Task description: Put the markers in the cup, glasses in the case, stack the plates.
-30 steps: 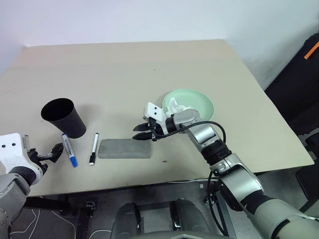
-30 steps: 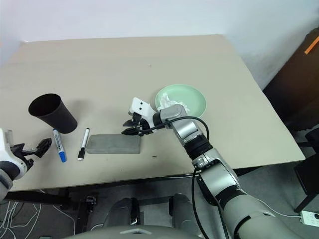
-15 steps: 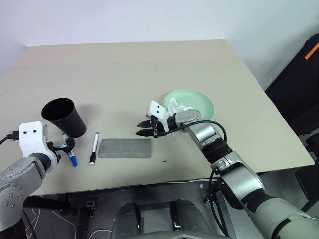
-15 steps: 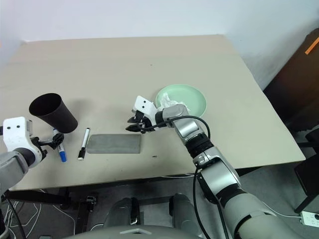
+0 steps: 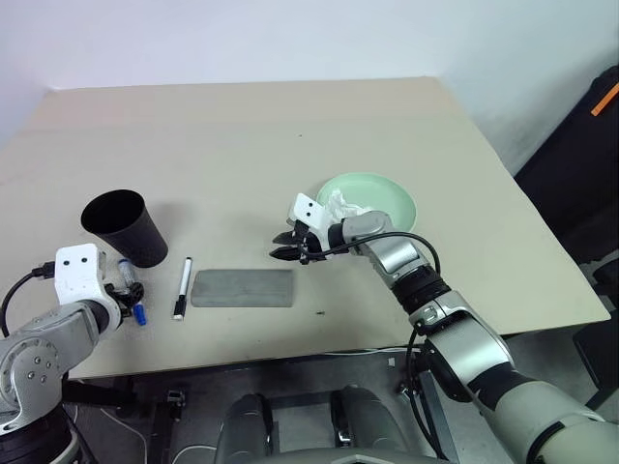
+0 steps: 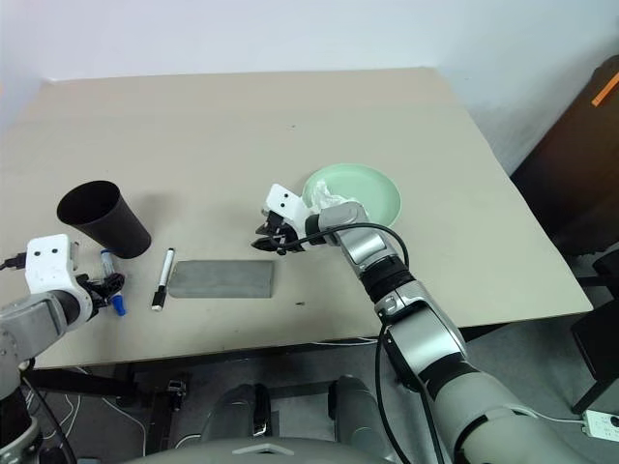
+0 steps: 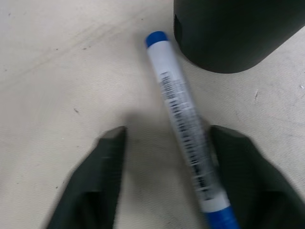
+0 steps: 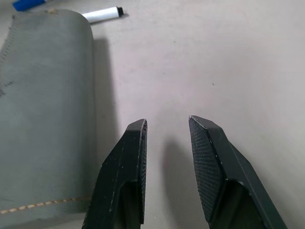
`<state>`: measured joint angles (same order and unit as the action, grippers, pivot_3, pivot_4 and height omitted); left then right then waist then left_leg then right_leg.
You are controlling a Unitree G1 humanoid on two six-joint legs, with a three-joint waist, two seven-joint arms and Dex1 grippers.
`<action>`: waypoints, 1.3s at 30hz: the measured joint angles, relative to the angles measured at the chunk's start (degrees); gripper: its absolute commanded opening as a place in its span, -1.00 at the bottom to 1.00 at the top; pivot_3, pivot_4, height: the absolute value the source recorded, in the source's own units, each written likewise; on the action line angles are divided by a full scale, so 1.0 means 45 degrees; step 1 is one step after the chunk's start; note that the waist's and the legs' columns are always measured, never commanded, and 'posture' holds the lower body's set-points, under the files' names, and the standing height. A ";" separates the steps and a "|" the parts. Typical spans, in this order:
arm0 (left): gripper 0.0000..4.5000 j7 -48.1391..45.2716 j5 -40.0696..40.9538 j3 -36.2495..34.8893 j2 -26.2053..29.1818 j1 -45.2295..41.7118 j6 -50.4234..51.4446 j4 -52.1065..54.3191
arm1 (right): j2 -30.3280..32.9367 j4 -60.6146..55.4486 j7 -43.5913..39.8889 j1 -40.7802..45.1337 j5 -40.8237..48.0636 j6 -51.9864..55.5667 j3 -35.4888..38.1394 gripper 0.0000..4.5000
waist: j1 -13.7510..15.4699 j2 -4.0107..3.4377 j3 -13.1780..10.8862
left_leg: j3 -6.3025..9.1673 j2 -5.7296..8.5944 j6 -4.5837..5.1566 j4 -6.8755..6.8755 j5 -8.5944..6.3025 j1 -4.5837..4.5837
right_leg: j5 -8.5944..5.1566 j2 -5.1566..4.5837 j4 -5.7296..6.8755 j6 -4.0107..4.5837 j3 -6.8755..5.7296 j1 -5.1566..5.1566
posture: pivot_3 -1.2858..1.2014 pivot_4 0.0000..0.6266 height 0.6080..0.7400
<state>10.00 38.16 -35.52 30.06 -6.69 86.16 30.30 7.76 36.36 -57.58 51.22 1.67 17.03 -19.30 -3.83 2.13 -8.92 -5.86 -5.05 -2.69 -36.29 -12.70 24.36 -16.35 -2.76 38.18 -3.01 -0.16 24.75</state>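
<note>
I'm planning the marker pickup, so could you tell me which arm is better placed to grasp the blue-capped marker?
Left. Its end effector is down at the table with a finger on either side of the blue-capped marker, beside the black cup. The right end effector hovers past the grey case, far from it.

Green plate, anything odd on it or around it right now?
Yes. A crumpled white wad, maybe tissue, sits on the green plate at its rim nearest the right tool. It would get in the way of stacking. Nothing looks spilled or broken on the table.
</note>
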 measured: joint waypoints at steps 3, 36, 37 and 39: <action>-0.69 0.0002 -0.0514 -0.0230 -0.0146 -0.0022 0.0162 0.0096 | 0.0006 0.0117 0.0100 0.0057 -0.0092 -0.0022 0.0002 -0.36 | -0.0025 -0.0001 0.0000 | 0.0002 -0.0002 -0.0003 0.0006 0.0002 -0.0003 | 0.0001 0.0002 0.0001 -0.0001 0.0001 0.0001 | 0.03 -0.52 0.78; -0.88 -0.6588 -0.3104 -0.1583 0.1012 -0.0672 -1.7251 -0.4260 | 0.0799 -0.4680 -0.2808 -0.1795 0.3446 -0.0304 0.1438 0.98 | 0.0306 0.0004 0.0001 | -0.0045 -0.0079 -0.0018 0.0021 0.0006 0.0005 | 0.0004 -0.0001 -0.0017 0.0006 -0.0004 0.0016 | 0.03 -0.52 0.78; -0.88 -0.6922 -0.2952 -0.1458 0.1009 -0.0707 -1.7599 -0.4243 | 0.0847 -0.4709 -0.2830 -0.1823 0.3443 -0.0341 0.1416 0.98 | 0.0307 0.0003 0.0001 | -0.0045 -0.0077 -0.0017 0.0019 0.0007 0.0005 | 0.0005 0.0010 -0.0016 0.0006 -0.0004 0.0016 | 0.03 -0.52 0.78; -0.88 -0.7539 -0.2614 -0.1277 0.0945 -0.0925 -1.8342 -0.4251 | 0.0871 -0.4763 -0.2596 -0.1897 0.3386 -0.0475 0.1407 0.98 | 0.0304 0.0004 0.0001 | -0.0045 -0.0081 -0.0016 0.0014 0.0007 0.0004 | 0.0006 0.0037 -0.0014 0.0004 -0.0004 0.0016 | 0.03 -0.52 0.78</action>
<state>-23.93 26.40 -41.26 34.31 -10.85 3.62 11.17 11.68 14.93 -69.27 42.68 16.91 14.90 -12.97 -2.46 2.15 -8.92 -6.06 -5.42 -2.76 -36.23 -12.66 24.38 -16.32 -2.60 38.12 -2.99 -0.17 24.82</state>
